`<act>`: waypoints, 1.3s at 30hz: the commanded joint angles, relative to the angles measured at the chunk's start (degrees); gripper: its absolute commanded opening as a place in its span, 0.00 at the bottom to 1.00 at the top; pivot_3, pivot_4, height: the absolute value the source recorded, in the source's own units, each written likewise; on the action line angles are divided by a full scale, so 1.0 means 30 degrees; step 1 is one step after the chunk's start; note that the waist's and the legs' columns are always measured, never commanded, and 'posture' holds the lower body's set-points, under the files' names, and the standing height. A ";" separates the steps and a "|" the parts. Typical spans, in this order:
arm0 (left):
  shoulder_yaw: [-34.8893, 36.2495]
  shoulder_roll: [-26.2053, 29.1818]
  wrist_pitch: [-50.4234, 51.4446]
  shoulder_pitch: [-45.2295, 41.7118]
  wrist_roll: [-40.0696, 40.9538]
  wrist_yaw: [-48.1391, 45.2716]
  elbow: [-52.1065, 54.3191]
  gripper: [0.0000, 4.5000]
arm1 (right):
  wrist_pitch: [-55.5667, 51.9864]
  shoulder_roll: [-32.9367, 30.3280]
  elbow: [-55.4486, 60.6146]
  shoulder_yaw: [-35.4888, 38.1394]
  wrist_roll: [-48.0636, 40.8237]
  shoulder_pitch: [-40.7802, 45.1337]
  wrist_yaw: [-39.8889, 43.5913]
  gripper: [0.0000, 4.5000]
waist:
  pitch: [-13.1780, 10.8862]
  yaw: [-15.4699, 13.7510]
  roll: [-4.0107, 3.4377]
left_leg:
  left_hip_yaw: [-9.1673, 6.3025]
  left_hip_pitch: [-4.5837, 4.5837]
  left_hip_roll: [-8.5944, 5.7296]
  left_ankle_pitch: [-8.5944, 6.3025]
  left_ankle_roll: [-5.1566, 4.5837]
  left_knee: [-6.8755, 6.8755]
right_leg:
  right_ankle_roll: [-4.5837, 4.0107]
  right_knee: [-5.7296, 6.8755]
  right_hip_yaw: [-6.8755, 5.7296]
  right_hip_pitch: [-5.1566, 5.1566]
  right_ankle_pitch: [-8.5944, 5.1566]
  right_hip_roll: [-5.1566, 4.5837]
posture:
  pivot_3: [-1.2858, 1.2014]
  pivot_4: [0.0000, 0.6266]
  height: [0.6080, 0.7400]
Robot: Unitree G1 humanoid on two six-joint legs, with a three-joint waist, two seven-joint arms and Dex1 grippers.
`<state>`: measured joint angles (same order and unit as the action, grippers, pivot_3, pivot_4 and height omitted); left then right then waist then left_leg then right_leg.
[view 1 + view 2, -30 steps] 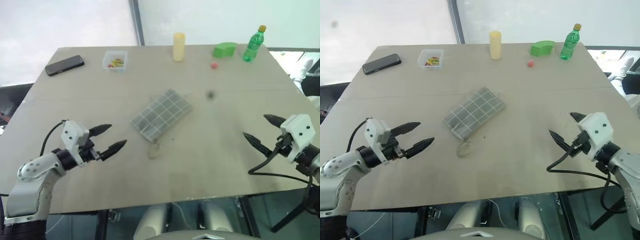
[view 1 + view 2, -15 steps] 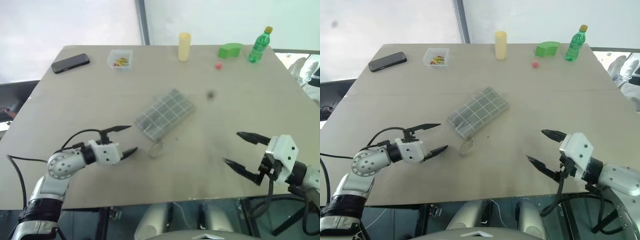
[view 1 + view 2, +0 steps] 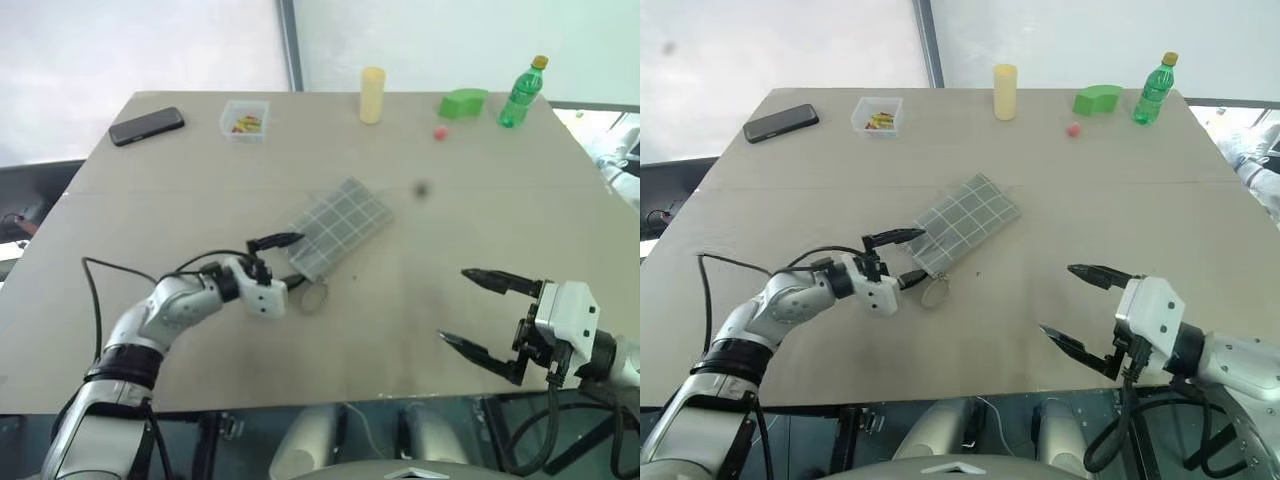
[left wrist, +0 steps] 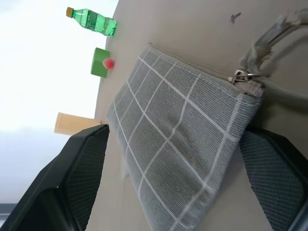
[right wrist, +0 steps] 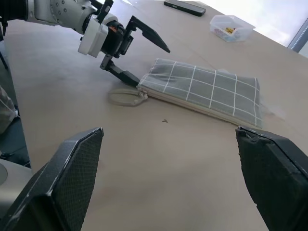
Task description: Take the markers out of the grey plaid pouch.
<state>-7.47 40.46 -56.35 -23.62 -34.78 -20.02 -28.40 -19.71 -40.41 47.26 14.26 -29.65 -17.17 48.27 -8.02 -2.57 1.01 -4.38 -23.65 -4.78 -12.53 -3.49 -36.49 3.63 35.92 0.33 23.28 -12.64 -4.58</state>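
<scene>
- While zipped shut, lies flat mid-table: pouch (image 3: 965, 223), grey with pale grid, set on a slant, zip end nearest, far corner aimed right.
- Trails from the zip onto the bare table (image 3: 1060, 200) at the near corner: ring pull (image 3: 933, 293).
- No markers seen; pouch closed.
- Reaches in from the near left, fingers spread wide: left gripper (image 3: 902, 257); one fingertip (image 3: 910, 235) just over the pouch's left edge, the other low by the zip end, beside the ring; contact cannot be told.
- Brackets the pouch's near end in the left wrist view: same open fingers (image 4: 82, 168), cloth between them, nothing clamped.
- Hangs at the near right, well apart from the pouch: right gripper (image 3: 1080, 307), fingers apart, holding nothing.
- Looks across the table in the right wrist view: pouch (image 5: 207, 91) and left gripper (image 5: 134, 57) ahead.
- Far left: phone (image 3: 781, 123), black, flat.
- Right of it: clear box (image 3: 877, 116) with coloured bits.
- Far edge, middle: yellow cylinder (image 3: 1005, 92), upright.
- Far right: green block (image 3: 1097, 99), small red ball (image 3: 1073, 129) just in front, green bottle (image 3: 1152, 89) upright to the block's right.
</scene>
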 commanded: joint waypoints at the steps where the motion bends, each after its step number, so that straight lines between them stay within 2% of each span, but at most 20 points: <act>1: -0.0870 0.0171 0.0583 -0.0284 -0.1498 0.1322 -0.0656 0.91 | 0.0423 0.0046 0.0796 -0.0090 0.0270 0.0025 -0.0486 1.00 | 0.0002 0.0014 -0.0002 | -0.0001 0.0010 0.0000 0.0000 0.0000 -0.0003 | 0.0007 0.0004 -0.0001 -0.0008 0.0003 0.0002 | 0.52 0.24 1.00; 3: -0.1250 0.0341 0.0720 -0.0395 -0.1587 0.1565 -0.0948 0.79 | 0.0402 0.0039 0.0820 -0.0272 0.0567 0.0081 -0.0765 1.00 | 0.0005 0.0035 -0.0004 | -0.0001 0.0028 0.0004 0.0000 0.0001 -0.0005 | 0.0011 0.0008 -0.0006 -0.0025 0.0005 0.0003 | 0.52 0.24 1.00; 8: -0.1750 0.0544 0.0572 -0.0621 -0.0610 0.1427 -0.1570 0.27 | -0.0545 -0.0011 0.0944 -0.0961 0.0951 0.0315 -0.1769 1.00 | 0.0014 0.0056 -0.0018 | -0.0008 0.0049 0.0008 0.0000 0.0002 -0.0005 | 0.0012 0.0008 -0.0018 -0.0044 0.0005 0.0006 | 0.52 0.24 1.00; 11: -0.1594 0.0340 0.0677 -0.0679 0.1068 0.1052 -0.1468 0.04 | -0.2187 -0.0026 0.1171 -0.2267 0.2005 0.1499 -0.3527 1.00 | 0.0049 0.0071 -0.0077 | -0.0008 0.0079 0.0008 0.0000 0.0003 -0.0005 | 0.0013 0.0010 -0.0015 -0.0072 0.0004 0.0003 | 0.52 0.24 1.00; 12: -0.1462 0.0159 0.0840 -0.0700 0.2027 0.0707 -0.1298 0.01 | -0.3226 0.0035 0.1213 -0.2904 0.1937 0.2237 -0.4094 1.00 | 0.0043 0.0103 -0.0086 | -0.0007 0.0112 0.0008 -0.0001 0.0004 -0.0003 | 0.0014 0.0010 -0.0011 -0.0101 0.0003 0.0003 | 0.52 0.24 1.00; 14: -0.1278 -0.0220 0.1278 -0.0875 0.3948 -0.0111 -0.0814 0.01 | -0.5482 0.0632 0.0991 -0.4228 0.1263 0.4300 -0.5156 1.00 | 0.0031 0.0132 -0.0082 | -0.0006 0.0184 0.0013 -0.0004 0.0005 0.0002 | 0.0024 0.0008 -0.0009 -0.0177 -0.0006 -0.0002 | 0.52 0.24 1.00; 16: -0.1200 -0.0559 0.1797 -0.1217 0.5317 -0.0825 -0.0427 0.01 | -0.7734 0.2202 0.0007 -0.4924 -0.0023 0.6789 -0.6478 1.00 | -0.0010 0.0190 -0.0023 | -0.0010 0.0215 0.0025 -0.0004 0.0005 0.0002 | 0.0024 0.0007 -0.0022 -0.0209 -0.0006 -0.0002 | 0.52 0.24 1.00; 22: -0.0880 -0.1463 0.3436 -0.2039 0.7006 -0.1822 0.0813 0.01 | -1.3037 0.7069 -0.3697 -0.5694 -0.3305 1.1846 -0.8869 1.00 | -0.0020 0.0219 0.0028 | -0.0069 0.0169 0.0009 0.0043 -0.0071 0.0014 | 0.0000 0.0002 -0.0116 -0.0175 0.0012 -0.0026 | 0.52 0.24 1.00; 26: -0.0756 -0.1568 0.3853 -0.1725 0.7214 -0.1851 0.1501 0.01 | -1.4545 0.8492 -0.5318 -0.6006 -0.3992 1.3635 -0.9278 1.00 | -0.0014 0.0490 0.0026 | -0.0059 -0.0076 -0.0049 0.0097 0.0003 0.0009 | -0.0010 0.0025 -0.0094 0.0079 0.0023 -0.0034 | 0.52 0.24 1.00; 32: -0.0692 -0.1696 0.4719 -0.1030 0.7529 -0.2015 0.2857 0.01 | -1.4661 0.9596 -0.6996 -0.6109 -0.4050 1.5102 -0.9461 1.00 | -0.0019 0.0709 0.0016 | -0.0036 -0.0073 -0.0075 0.0080 -0.0027 0.0024 | -0.0010 0.0026 -0.0070 0.0094 0.0022 0.0002 | 0.52 0.24 1.00; 35: -0.0678 -0.1845 0.5095 -0.0701 0.7481 -0.1946 0.3496 0.00 | -1.4568 0.9807 -0.7672 -0.6480 -0.3645 1.5468 -0.9489 0.80 | -0.0021 0.0739 0.0013 | -0.0041 -0.0055 -0.0059 0.0048 -0.0078 0.0024 | -0.0010 0.0074 -0.0072 0.0102 0.0022 0.0014 | 0.52 0.24 1.00; 39: -0.0645 -0.1993 0.5441 -0.0308 0.7437 -0.1877 0.4277 0.00 | -1.4090 0.9993 -0.8344 -0.6682 -0.3060 1.5647 -0.9713 0.41 | -0.0021 0.0716 0.0012 | -0.0039 -0.0039 -0.0060 0.0046 -0.0083 0.0018 | -0.0011 0.0111 -0.0068 0.0104 0.0022 0.0017 | 0.52 0.24 1.00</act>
<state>-10.85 34.56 -40.20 -24.65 -13.43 -26.29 -18.47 -63.47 -10.68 21.63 -5.96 -39.32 28.61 19.51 -8.08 -0.42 1.04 -4.49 -23.77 -4.96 -12.39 -3.73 -36.44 3.59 36.26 0.13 23.60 -12.57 -4.53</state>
